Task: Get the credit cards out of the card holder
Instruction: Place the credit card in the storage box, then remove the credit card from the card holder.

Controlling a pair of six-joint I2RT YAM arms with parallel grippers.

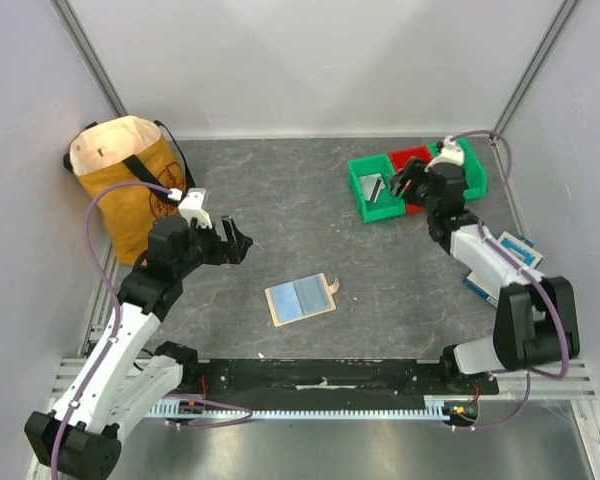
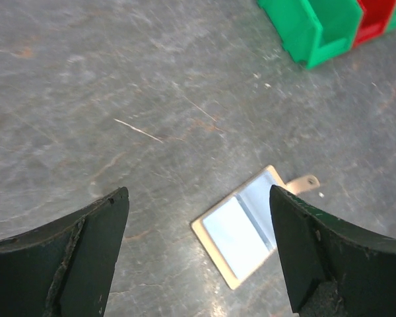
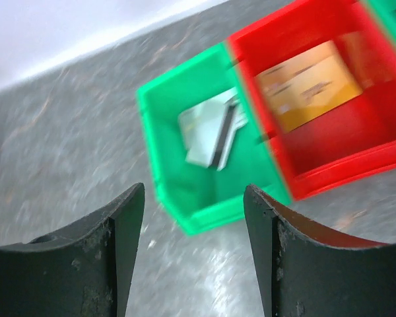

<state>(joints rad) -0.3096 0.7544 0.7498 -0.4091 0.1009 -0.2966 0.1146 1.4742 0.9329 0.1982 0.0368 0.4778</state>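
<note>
Seen from above and behind the arms, the fixed overhead camera looks down on the whole desk (image 1: 280, 200); the left wrist camera, low and near, faces forward and down past the left gripper (image 2: 198, 195) onto the card holder (image 2: 241, 228), a green bin (image 2: 313, 26) at its far corner; the right wrist camera looks close over that green bin and a red bin (image 3: 330, 165), framed by the right gripper (image 3: 195, 188); all three views share the green bin.

The card holder (image 1: 300, 298) shows tan edges and a pale blue inner face. The credit card (image 3: 308, 84) in the red bin (image 3: 346, 158) is orange-tan. The bench (image 1: 280, 210) is mottled grey.
</note>
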